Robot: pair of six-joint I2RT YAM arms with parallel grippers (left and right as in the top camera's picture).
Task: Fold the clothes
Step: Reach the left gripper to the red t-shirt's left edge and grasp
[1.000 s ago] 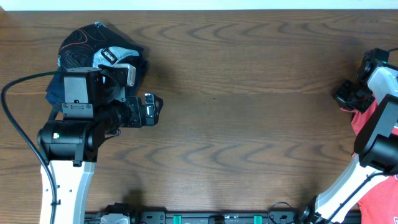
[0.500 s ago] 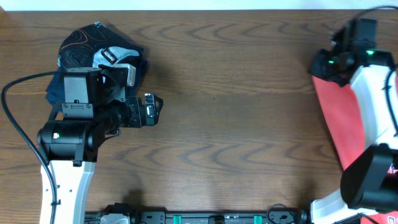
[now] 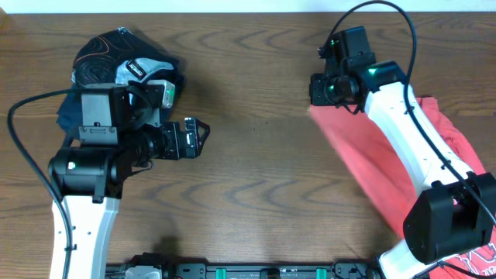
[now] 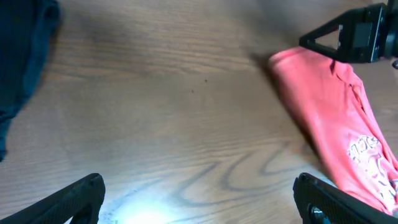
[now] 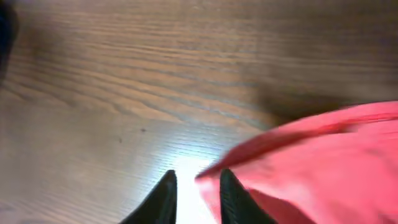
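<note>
My right claw sits narrowly parted about the T-shirt corner; grip cannot be told. Risk: corner slips, cloth lands bunched

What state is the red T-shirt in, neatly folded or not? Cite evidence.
Not neatly folded: the T-shirt is spread out in a broad, loosely wrinkled sheet.

The brown wooden table is smooth and varnished, with glare by the right gripper's matt black plastic fingers. Touching them, the coral-red cotton T-shirt is soft, matt cloth. Behind the left gripper, the dark navy folded garments look like dull fabric.
</note>
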